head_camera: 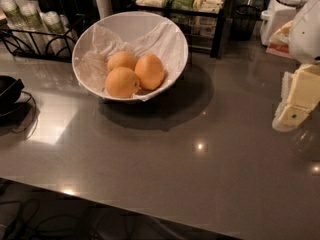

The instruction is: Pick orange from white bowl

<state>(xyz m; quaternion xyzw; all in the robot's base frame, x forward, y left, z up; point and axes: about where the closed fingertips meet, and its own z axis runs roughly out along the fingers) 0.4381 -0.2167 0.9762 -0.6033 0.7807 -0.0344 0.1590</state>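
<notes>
The white bowl (167, 34) stands tilted toward me on the grey counter, left of centre, lined with crinkled white paper. Three fruits lie in it. The orange (150, 71) is the deeper orange, egg-shaped one on the right. Two rounder, paler fruits sit beside it, one at the front (122, 82) and one behind (122, 60). My gripper (296, 104) hangs at the right edge of the view, well to the right of the bowl and above the counter, holding nothing that I can see.
A black wire rack (35, 31) with cups stands at the back left. A rack of packets (192, 4) stands behind the bowl. White appliances (280, 11) are at the back right. A black object with a cable (9, 91) lies at the left edge. The counter's front edge runs along the bottom.
</notes>
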